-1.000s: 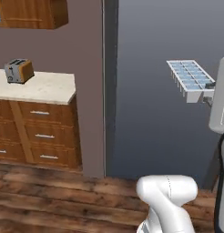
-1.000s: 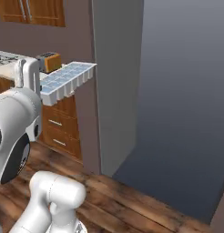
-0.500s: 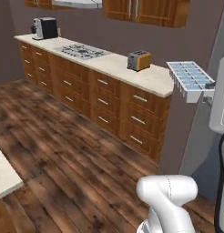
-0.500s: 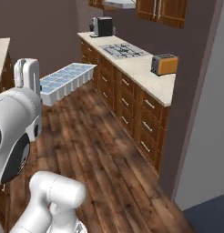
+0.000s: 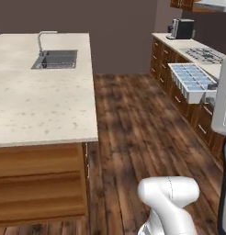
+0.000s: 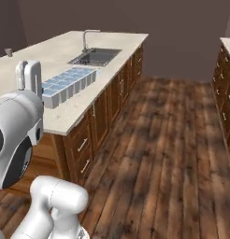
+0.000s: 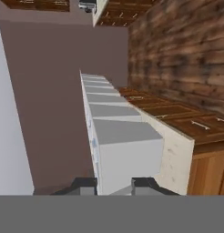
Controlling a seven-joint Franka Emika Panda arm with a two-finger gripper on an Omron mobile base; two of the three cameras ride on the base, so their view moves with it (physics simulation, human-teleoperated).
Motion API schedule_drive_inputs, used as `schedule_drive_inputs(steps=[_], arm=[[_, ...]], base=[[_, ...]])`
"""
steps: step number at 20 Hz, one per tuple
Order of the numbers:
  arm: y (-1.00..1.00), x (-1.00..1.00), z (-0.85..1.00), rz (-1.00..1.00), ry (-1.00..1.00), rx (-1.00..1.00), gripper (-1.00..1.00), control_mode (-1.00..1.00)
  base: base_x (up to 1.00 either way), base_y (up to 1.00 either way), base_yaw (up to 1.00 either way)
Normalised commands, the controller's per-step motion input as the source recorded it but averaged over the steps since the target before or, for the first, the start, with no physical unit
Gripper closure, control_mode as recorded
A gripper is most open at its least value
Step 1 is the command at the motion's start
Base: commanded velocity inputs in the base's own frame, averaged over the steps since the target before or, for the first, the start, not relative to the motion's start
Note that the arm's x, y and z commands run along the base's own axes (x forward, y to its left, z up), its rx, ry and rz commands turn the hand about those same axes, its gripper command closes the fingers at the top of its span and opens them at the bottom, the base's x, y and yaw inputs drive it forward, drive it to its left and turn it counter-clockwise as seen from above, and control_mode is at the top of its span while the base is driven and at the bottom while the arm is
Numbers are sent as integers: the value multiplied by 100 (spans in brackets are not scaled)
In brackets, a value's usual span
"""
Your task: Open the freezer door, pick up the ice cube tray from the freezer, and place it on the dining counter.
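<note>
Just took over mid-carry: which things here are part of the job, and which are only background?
Job:
ice cube tray, held in the gripper
dining counter, where it goes

Background:
sink and faucet
stove
toaster

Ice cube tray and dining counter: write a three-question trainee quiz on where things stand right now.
1. True or false: the ice cube tray already rests on the dining counter.
2. Multiple choice: what is built into the dining counter? A) a toaster B) a sink with a faucet C) a stovetop
3. Fill in: in the hand view the tool is shut on the ____.

Key
1. False: the tool holds the tray in the air; in the left base view it hangs over the wooden floor, apart from the counter.
2. B
3. ice cube tray: a dark fingertip sits on each side of its near end.
</note>
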Motion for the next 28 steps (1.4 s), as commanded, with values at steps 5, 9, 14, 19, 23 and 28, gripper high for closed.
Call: schedule_drive_inputs(steps=[5,9,14,19,23,28], arm=[[0,0,0,0,0,0,100,100],[0,0,0,0,0,0,100,100],[0,0,0,0,0,0,100,100],[0,0,0,0,0,0,100,100],[0,0,0,0,0,0,100,100],[0,0,0,0,0,0,100,100]], base=[[29,96,49],[58,100,15],[43,100,8],[37,100,1],[72,100,-4],[80,100,-13]])
